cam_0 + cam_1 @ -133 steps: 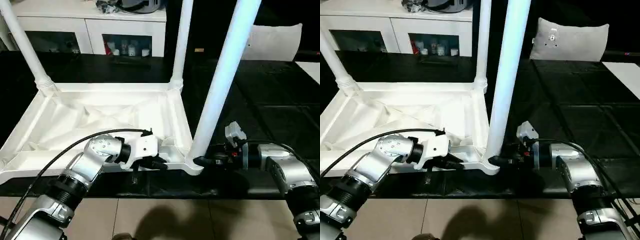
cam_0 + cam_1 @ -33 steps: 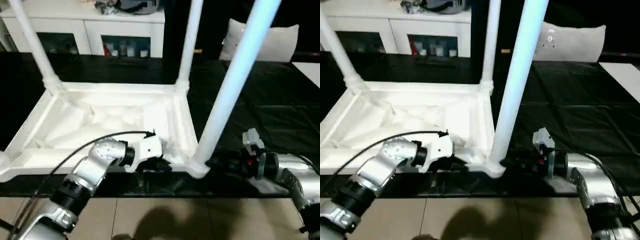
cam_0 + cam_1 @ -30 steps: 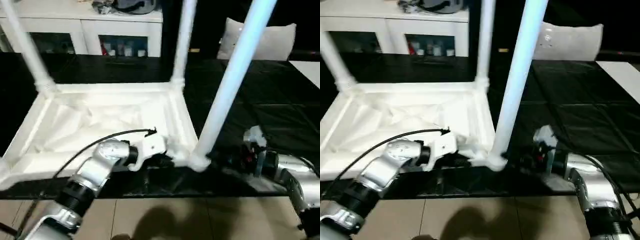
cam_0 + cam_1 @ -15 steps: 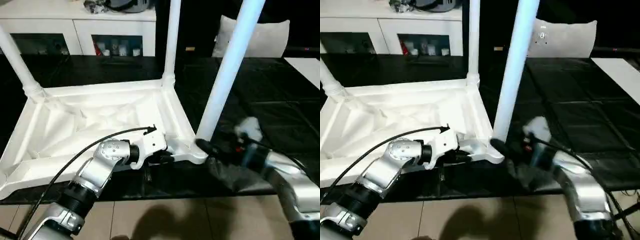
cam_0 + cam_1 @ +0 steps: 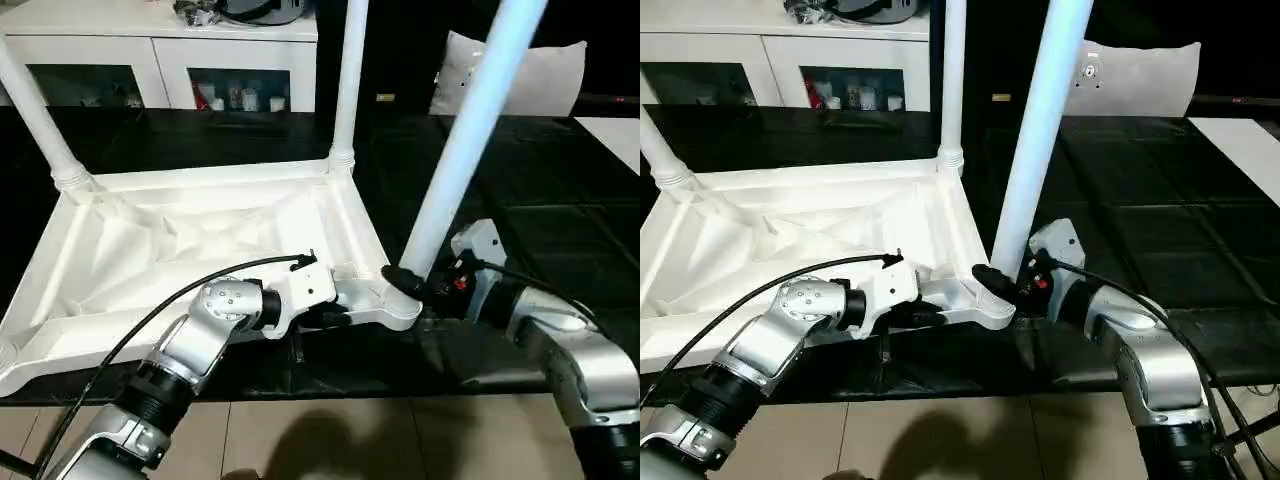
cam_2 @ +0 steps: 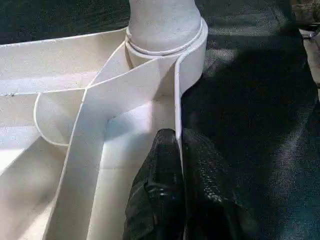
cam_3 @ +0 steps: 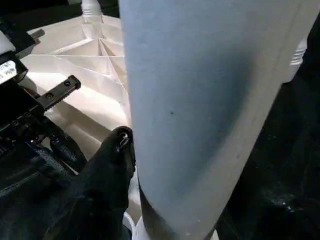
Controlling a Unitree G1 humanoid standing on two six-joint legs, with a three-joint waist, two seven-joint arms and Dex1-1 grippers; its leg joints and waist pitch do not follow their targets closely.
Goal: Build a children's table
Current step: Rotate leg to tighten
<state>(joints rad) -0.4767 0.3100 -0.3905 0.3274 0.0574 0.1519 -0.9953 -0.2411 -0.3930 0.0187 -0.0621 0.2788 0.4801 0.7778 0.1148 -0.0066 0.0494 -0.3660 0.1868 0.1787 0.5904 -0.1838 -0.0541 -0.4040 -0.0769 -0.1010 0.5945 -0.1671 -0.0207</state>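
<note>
Left eye view: table top is laid upside down on the black-covered table, ribbed underside up, so that sockets are open for legs. Three legs are seen stood up in its corner sockets: two at the far corners and the near-right leg; the fourth corner is cut off at the edge, so can't be judged. Left tool is pressed together on the top's near rim, just beside the near-right socket, one finger each side of the thin wall; prob. held so to stop the top sliding or tipping while the leg is worked. Right tool is set against the base of the near-right leg, right above the socket; whether it is spread or clamped can't be told. Likely step: seating/checking that leg w/ the top braced. Beyond the top's far edge a white cabinet is stood, small items kept behind its glass doors, more clutter on it. A pale cushion is propped beyond the top's far-right corner.
</note>
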